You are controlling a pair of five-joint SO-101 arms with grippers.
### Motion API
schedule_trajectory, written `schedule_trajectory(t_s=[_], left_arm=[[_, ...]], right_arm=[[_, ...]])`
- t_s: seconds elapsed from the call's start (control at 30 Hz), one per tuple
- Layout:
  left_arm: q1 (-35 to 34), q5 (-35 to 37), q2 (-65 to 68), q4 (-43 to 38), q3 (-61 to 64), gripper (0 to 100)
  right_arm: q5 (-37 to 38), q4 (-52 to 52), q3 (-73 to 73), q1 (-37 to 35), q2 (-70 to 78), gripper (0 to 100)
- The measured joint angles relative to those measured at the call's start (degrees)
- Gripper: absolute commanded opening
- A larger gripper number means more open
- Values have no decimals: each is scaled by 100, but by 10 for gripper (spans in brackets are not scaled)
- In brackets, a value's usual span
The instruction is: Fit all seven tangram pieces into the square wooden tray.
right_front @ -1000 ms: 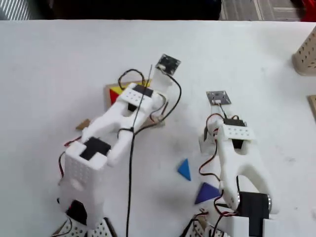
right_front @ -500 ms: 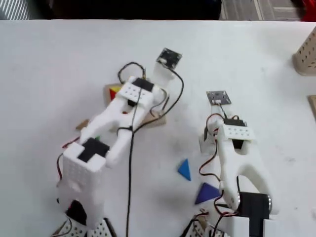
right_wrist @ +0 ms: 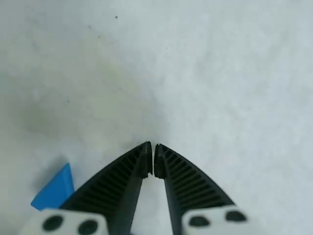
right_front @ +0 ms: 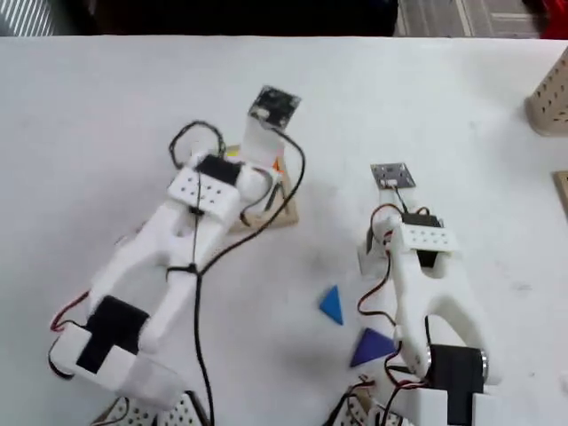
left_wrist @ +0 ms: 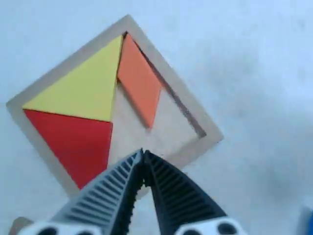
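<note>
Square wooden tray (left_wrist: pixel 171 81) lies directly below and just ahead of the left gripper (left_wrist: pixel 143 155), whose ribbed black jaws are pressed together with nothing between them. Three pieces sit flat inside it. A large yellow triangle (left_wrist: pixel 83 83) and a large red triangle (left_wrist: pixel 73 142) share an edge and fill the half of the tray off to one side of the jaws. An orange parallelogram (left_wrist: pixel 139 81) lies alongside the yellow triangle, one end tucked into the corner farthest from the tips.

That packing looks deliberate. The big pieces are seated against the frame, so the bare floor just beyond the tips forms one connected pocket for the smaller shapes. Empty, pinched jaws poised over that pocket suggest nudging or checking rather than carrying.

The right gripper (right_wrist: pixel 151 152) hangs close over the bare white table (right_wrist: pixel 220 73), its jaws likewise drawn together on nothing. A small blue triangle (right_wrist: pixel 54 188) lies flat just beside one of its fingers. In the high view a purple triangle (right_front: pixel 371 346) lies near the blue one, closer to that arm's base. Both are well apart from the tray, on the right arm's side, so I judge them to be that arm's next pickups.
</note>
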Motion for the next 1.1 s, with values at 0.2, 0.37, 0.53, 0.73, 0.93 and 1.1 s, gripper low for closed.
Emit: schedule_trajectory(t_s=[0.2,0.37,0.53,0.73,0.93,1.1], left_arm=[[-281,334,114,-2365,1662,21],[-264,1363,457,-3578,1908,21],[-264,1785,633,-3771,1908,21],[-264,1820,615,-3121,1908,21],[-237,1820,492,-2585,1925,21],[-237,1820,387,-2207,1908,21]], right_arm=[[0,0,0,0,0,25],[0,0,0,0,0,25],[0,0,0,0,0,25],[26,0,0,0,0,25],[35,0,0,0,0,25],[35,0,0,0,0,25]])
